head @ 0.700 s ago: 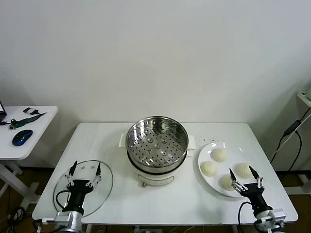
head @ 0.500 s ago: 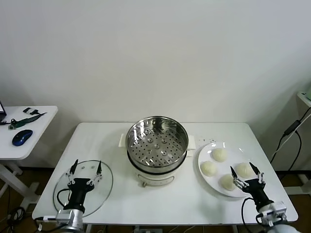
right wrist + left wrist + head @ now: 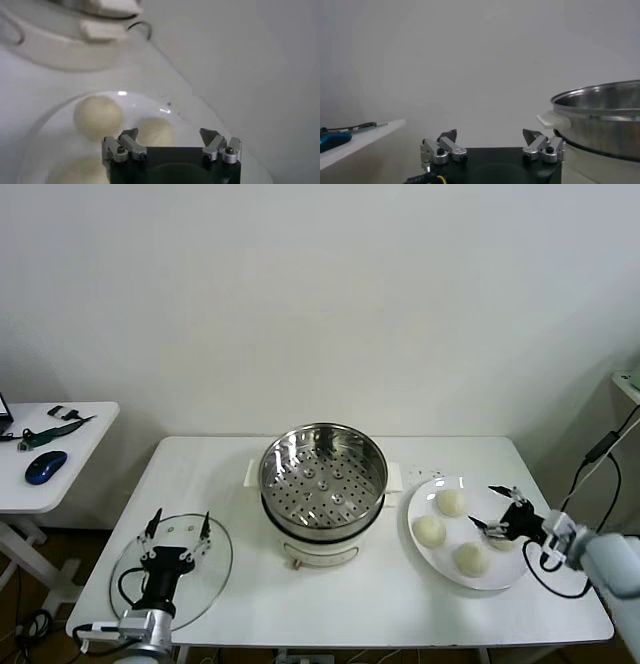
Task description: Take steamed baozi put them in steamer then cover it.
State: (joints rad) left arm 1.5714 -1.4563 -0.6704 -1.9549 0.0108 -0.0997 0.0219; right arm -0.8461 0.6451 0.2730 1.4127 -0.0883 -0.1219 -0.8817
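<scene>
Head view: right gripper [image 3: 497,509], jaws spread, partly hides one of four baozi [image 3: 429,531] on the plate [image 3: 446,562]; steamer [image 3: 324,474] stands mid-worktop [image 3: 240,484]. Left gripper [image 3: 176,531], jaws apart, hovers over the cover [image 3: 218,569]. Right wrist view shows only three buns, one cut off.

Left gripper [image 3: 492,145] low in the foreground, fingers [image 3: 446,146] spread wide apart with nothing between them. Beyond it, to one side, steamer [image 3: 601,120] with shiny steel wall and white side handle [image 3: 547,120]. Opposite, side table [image 3: 355,142] edge against a plain wall.
</scene>
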